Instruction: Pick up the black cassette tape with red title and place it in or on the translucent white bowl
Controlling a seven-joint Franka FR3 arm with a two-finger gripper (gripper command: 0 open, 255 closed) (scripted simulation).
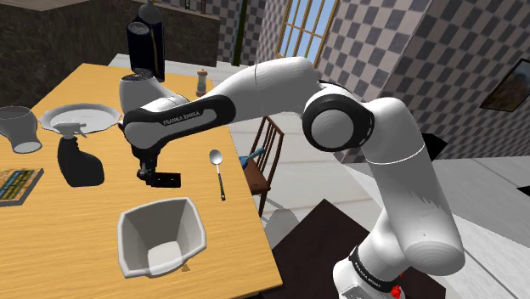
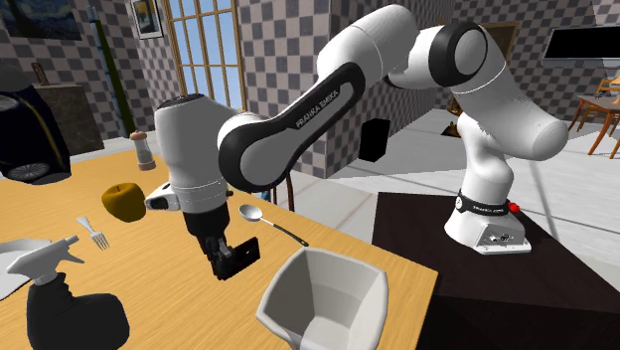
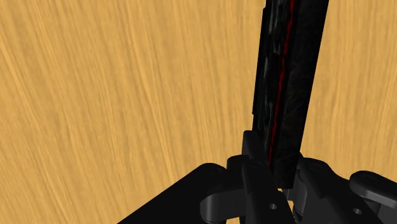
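The gripper (image 2: 227,262) pinches the cassette (image 3: 289,76) by one end. The rest juts beyond the fingertips, apparently clear of the table (image 1: 68,246), likely for carrying to the nearby bowl (image 2: 343,298).

Spoon (image 1: 216,158); spray bottle (image 1: 78,161); perhaps apple (image 2: 123,202)

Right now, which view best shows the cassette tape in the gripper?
The wrist view: the black cassette tape stands edge-on, red stripe visible, clasped by the gripper. The second exterior view shows it tilted in the grasp; the shoulder view shows a dark slab there.
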